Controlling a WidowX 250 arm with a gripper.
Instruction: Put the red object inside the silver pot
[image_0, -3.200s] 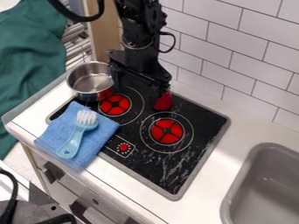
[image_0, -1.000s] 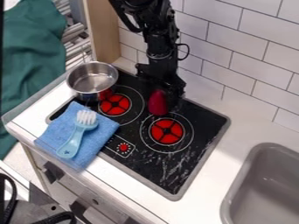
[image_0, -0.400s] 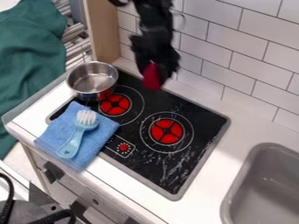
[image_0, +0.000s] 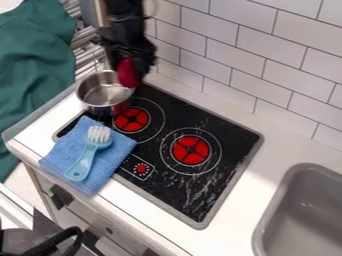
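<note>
Red object (image_0: 128, 73): upright, raised | silver pot (image_0: 105, 91): round, open, upright, on stove corner

White worktop (image_0: 290, 145) with a black stovetop (image_0: 230, 135) and, at the stovetop's four o'clock, a grey sink (image_0: 268, 225); silver pot (image_0: 100, 108) at its eleven, blue cloth (image_0: 117, 154) overlapping its nine o'clock edge.

I log black jaws, red object (image_0: 127, 72) at them. Left below them: silver pot (image_0: 101, 94). Further below: blue cloth (image_0: 119, 146), black hob (image_0: 235, 137) with white rings (image_0: 221, 150), red burners (image_0: 192, 159). Right: white tile (image_0: 224, 54), grey-lined.
</note>
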